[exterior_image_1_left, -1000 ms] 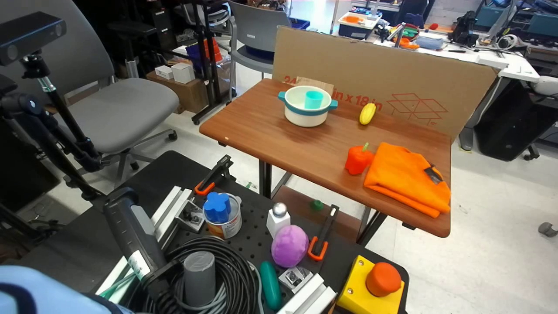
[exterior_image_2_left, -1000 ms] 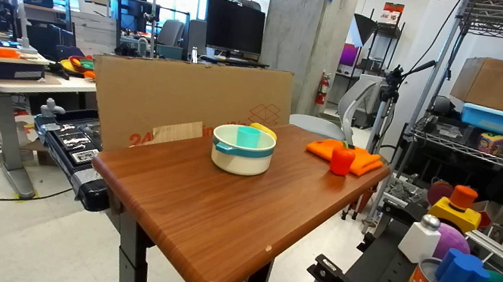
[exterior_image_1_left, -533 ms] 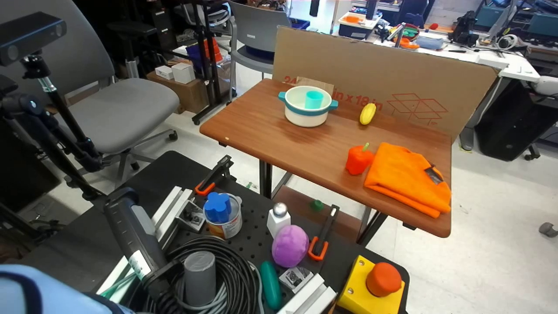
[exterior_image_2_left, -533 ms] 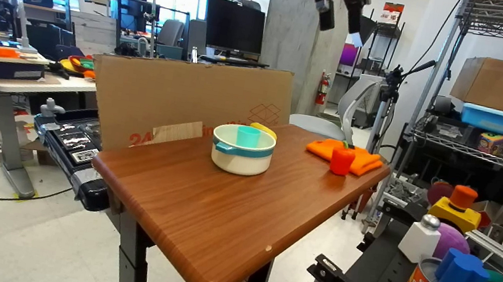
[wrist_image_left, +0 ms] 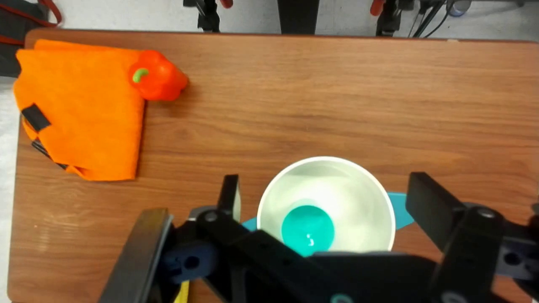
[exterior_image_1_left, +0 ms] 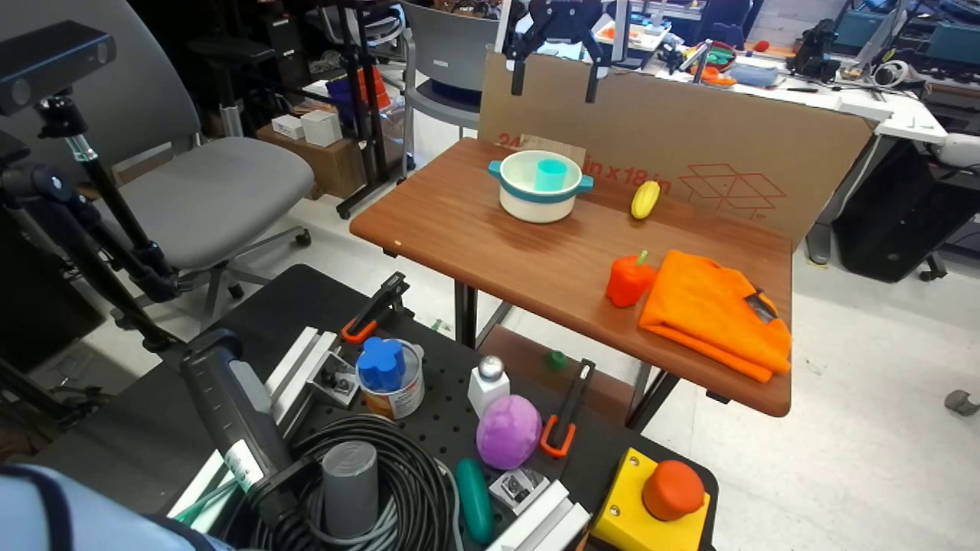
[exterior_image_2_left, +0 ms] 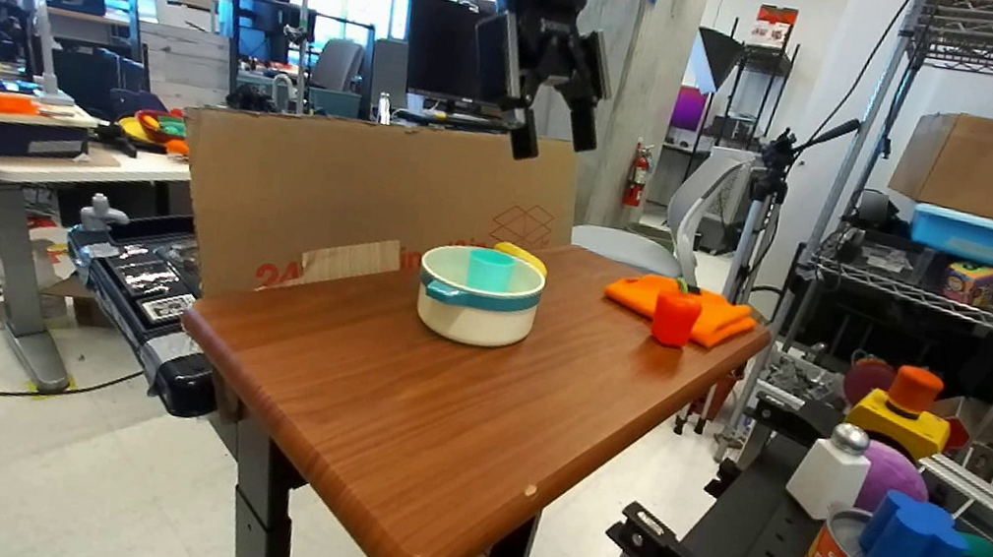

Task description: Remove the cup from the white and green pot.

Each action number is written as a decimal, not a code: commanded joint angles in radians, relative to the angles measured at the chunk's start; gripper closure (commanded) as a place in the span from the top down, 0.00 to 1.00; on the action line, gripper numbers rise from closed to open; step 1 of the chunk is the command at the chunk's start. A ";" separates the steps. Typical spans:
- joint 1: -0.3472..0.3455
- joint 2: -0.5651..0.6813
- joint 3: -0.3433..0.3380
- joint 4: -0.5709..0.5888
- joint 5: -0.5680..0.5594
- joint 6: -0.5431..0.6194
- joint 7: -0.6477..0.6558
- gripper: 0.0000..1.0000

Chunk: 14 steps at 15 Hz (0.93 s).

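Note:
The teal cup stands upright inside the white pot, toward one side of its inner wall. The cup shows in both exterior views (exterior_image_1_left: 550,175) (exterior_image_2_left: 490,270) and in the wrist view (wrist_image_left: 307,227), where my gripper hides its lower edge. The pot (exterior_image_1_left: 536,210) (exterior_image_2_left: 472,322) has a teal band and two teal handles; its white inside shows in the wrist view (wrist_image_left: 358,202). My gripper (exterior_image_1_left: 555,93) (exterior_image_2_left: 556,143) is wide open and empty, pointing down, well above the pot. In the wrist view the gripper (wrist_image_left: 324,185) has its fingers on either side of the pot, touching nothing.
The pot sits on a brown wooden table (exterior_image_1_left: 475,237). A cardboard panel (exterior_image_1_left: 651,115) stands along its far edge. A yellow object (exterior_image_1_left: 645,200) lies near the panel. A red-orange pepper (exterior_image_1_left: 629,281) and a folded orange cloth (exterior_image_1_left: 712,314) lie at one end.
My gripper has come into both exterior views from above and moved down over the pot. The cup, pot and other table objects have not moved.

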 commanded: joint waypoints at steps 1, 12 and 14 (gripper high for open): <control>-0.004 0.050 0.004 0.014 0.012 0.132 -0.036 1.00; 0.005 0.088 0.003 -0.063 -0.009 0.284 -0.097 1.00; 0.008 0.090 0.004 -0.077 -0.012 0.285 -0.106 1.00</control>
